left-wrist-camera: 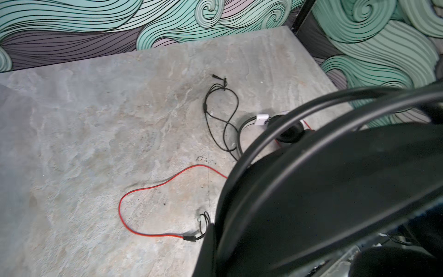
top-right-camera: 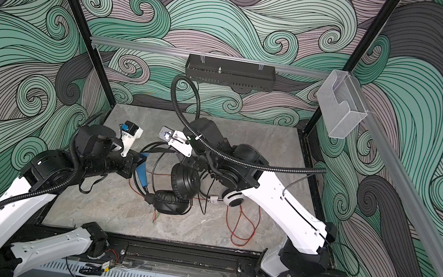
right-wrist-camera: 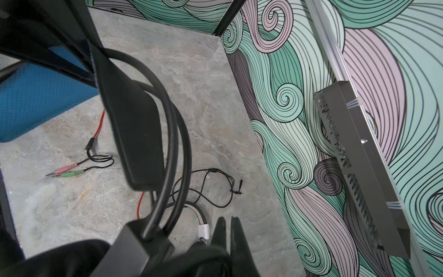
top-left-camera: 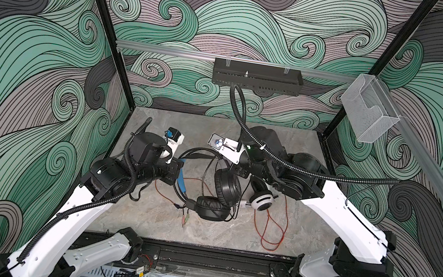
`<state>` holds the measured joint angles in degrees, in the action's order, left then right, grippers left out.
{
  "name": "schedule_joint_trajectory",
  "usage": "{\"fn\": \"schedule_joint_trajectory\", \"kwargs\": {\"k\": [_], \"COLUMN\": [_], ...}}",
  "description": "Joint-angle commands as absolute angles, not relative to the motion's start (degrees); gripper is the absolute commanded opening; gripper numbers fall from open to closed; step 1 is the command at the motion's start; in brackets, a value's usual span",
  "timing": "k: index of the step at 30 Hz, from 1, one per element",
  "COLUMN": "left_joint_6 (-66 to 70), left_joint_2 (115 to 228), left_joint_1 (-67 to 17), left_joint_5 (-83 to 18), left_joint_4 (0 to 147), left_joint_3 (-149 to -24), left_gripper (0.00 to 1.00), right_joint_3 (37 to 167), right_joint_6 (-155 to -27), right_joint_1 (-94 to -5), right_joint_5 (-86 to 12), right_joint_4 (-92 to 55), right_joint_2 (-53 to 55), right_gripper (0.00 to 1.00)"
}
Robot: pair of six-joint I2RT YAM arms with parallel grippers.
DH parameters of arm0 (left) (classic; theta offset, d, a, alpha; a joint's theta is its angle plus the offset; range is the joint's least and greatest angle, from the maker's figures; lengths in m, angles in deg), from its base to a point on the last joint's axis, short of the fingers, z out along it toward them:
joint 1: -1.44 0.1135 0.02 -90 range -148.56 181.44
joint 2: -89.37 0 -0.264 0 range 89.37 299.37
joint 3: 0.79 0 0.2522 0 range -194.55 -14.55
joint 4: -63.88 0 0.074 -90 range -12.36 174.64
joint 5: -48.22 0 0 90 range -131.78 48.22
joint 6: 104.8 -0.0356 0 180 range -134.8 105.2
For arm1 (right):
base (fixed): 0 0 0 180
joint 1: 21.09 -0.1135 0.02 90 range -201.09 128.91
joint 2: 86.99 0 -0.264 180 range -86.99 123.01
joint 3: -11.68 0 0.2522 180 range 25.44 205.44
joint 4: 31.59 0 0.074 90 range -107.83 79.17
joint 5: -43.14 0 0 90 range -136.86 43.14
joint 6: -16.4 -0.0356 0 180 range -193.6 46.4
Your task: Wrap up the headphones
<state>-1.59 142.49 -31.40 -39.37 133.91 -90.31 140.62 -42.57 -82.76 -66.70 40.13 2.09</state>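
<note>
Two headsets appear mid-frame in both top views: the black headset (top-left-camera: 226, 187), held above the desk, and, just right of it, the white headset (top-left-camera: 261, 201). Two leads, a red cable (top-left-camera: 272, 230) and a black cable (left-wrist-camera: 215, 115), trail loose. The left claw (top-left-camera: 178, 168) pinches the black headset's blue-lined band; the right claw (right-wrist-camera: 228, 223) is closed on that headset too.

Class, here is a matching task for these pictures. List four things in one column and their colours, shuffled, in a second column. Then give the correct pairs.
Things:
1. headband lining
2. loose cable looping over the table
3. round ear cup beside the black headset
4. box on the rail

Colours:
A. clear
B. red
C. blue
D. white

Pairs: 1-C, 2-B, 3-D, 4-A
</note>
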Motion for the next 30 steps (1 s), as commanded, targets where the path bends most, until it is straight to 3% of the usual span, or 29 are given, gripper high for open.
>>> {"fn": "schedule_joint_trajectory", "kwargs": {"k": [1, 9, 15, 30], "left_joint_6": [-0.7, 1.1, 1.9, 3.5], "left_joint_2": [140.7, 139.0, 138.0, 137.5], "left_joint_1": [-31.8, -31.9, -31.9, -31.9], "left_joint_5": [-32.1, -28.6, -27.7, -27.6], "left_joint_4": [129.1, 126.9, 125.6, 124.5], "left_joint_3": [-89.9, -88.3, -87.9, -89.0], "left_gripper": [0.00, 0.00, 0.00, 0.00], "right_joint_3": [141.9, 141.0, 140.0, 134.4], "right_joint_6": [-45.4, -45.9, -46.6, -50.4], "right_joint_1": [-81.8, -79.9, -78.8, -75.8], "right_joint_5": [-64.1, -63.4, -61.7, -55.9], "right_joint_4": [42.4, 43.5, 43.4, 38.6], "right_joint_2": [2.5, 2.9, 2.4, -0.9], "right_gripper": [0.00, 0.04, 0.18, 0.36]}}
